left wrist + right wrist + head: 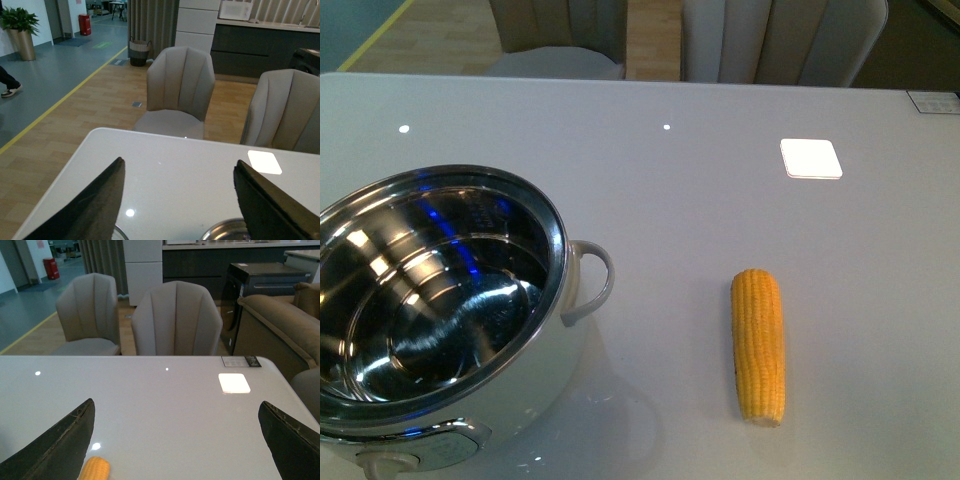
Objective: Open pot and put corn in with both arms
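Note:
The pot [575, 345] stands at the front left of the white table with no lid on it; its shiny steel inside [430, 300] is bare, and one looped handle [592, 282] points right. The glass lid is not clearly in view. The corn [758, 345] lies lengthwise on the table to the right of the pot, apart from it. Neither arm shows in the front view. My left gripper [178, 161] is open and empty above the table, with a bit of steel rim [225, 231] below it. My right gripper [176, 402] is open and empty, with the corn's tip [95, 469] by one finger.
A bright white square patch [811, 158] lies on the table at the far right. A small printed card [932, 100] sits at the far right corner. Two grey chairs [175, 320] stand beyond the table's far edge.

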